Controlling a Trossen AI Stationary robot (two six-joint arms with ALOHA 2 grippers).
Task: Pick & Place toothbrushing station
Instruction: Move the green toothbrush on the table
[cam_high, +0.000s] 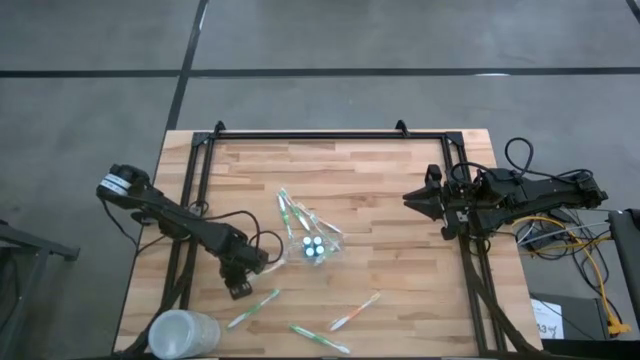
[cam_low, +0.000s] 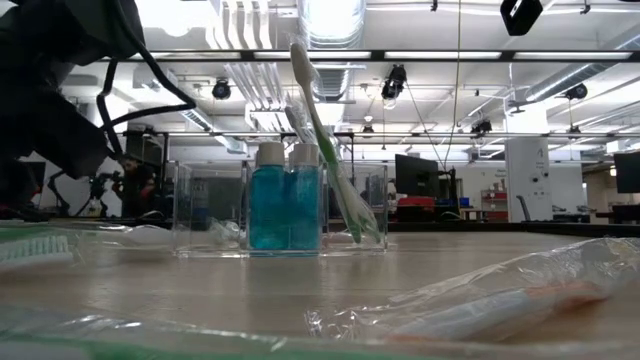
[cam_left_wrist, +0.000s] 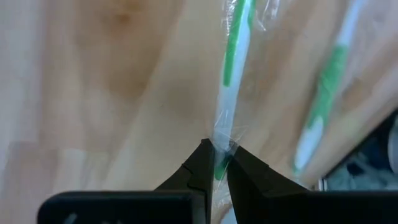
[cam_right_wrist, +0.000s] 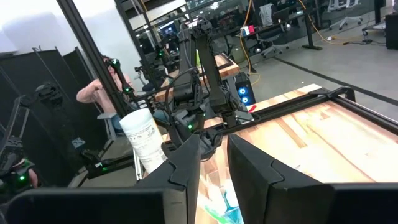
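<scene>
my left end effector: pinching a wrapped green toothbrush just beside the toothbrushing station | my right end effector: well apart from it, fingers slightly parted, holding nothing

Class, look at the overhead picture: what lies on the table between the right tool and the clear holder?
Only bare wood: in the high view, nothing sits between the right tool and the clear holder.

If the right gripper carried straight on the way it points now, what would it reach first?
Probably the toothbrushing station. The right gripper points across the table toward the left arm, and its wrist view shows the station's blue tubes just beyond the jaws. Height is unclear, so it might pass over them.
</scene>
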